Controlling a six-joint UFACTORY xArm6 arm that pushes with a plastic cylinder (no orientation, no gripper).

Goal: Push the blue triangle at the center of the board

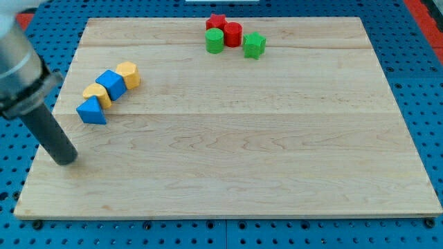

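The blue triangle (91, 111) lies near the board's left edge, at the lower end of a diagonal row of blocks. Touching it up and to the right are a yellow block (98, 93), a blue cube (111, 84) and a yellow block (129, 73). My tip (67, 160) rests on the wooden board (235, 152) at the view's lower left, below and slightly left of the blue triangle, apart from it.
A cluster sits near the board's top edge: a red star (216, 22), a red cylinder (232, 33), a green cylinder (214, 41) and a green star (254, 45). Blue pegboard (422, 55) surrounds the board.
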